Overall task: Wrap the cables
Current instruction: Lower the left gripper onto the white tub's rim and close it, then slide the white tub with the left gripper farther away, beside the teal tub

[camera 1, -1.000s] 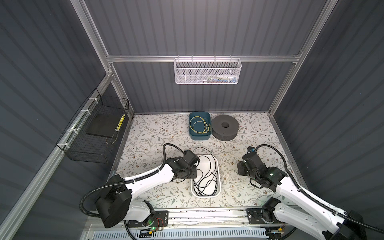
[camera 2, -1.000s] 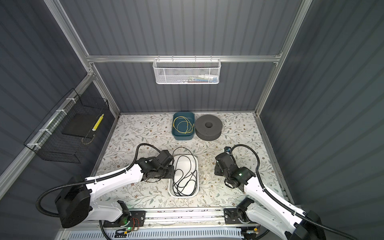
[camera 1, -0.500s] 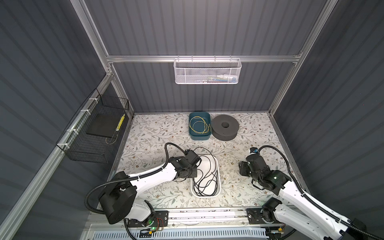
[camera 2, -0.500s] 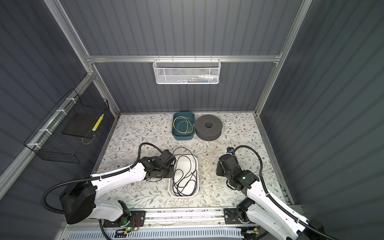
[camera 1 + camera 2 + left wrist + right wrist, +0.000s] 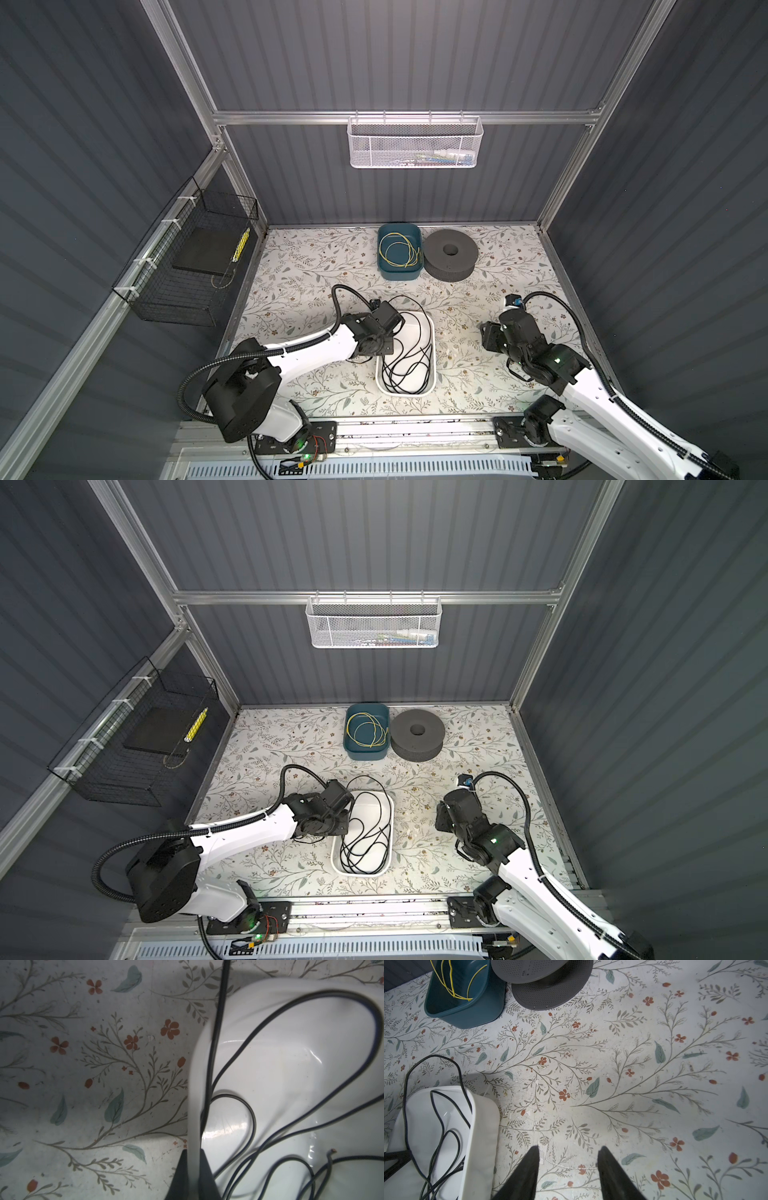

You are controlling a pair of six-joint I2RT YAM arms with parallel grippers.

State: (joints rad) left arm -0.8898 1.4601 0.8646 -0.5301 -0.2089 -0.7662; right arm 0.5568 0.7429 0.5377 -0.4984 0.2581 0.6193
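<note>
The cables, one thin black cord (image 5: 409, 357) (image 5: 365, 841), lie in loose loops inside a white tray (image 5: 405, 392) (image 5: 361, 872), with one loop hanging over its far rim. My left gripper (image 5: 384, 349) (image 5: 343, 827) sits at the tray's left wall. In the left wrist view its jaws (image 5: 192, 1151) are shut on the tray's rim (image 5: 194, 1105), and the cord (image 5: 216, 1028) runs close beside them. My right gripper (image 5: 486, 338) (image 5: 440, 816) (image 5: 568, 1148) hovers open and empty over the floral table, to the right of the tray (image 5: 479, 1136) and the cord (image 5: 433, 1056).
At the back stand a teal bin (image 5: 399, 270) (image 5: 467, 1014) holding a yellow wire coil and a grey spool. A white mesh basket (image 5: 415, 143) hangs on the back wall and a black wire basket (image 5: 187, 266) on the left wall.
My left gripper has closed onto the tray's left rim. My right arm has drawn back a little toward the front edge, its jaws unchanged.
</note>
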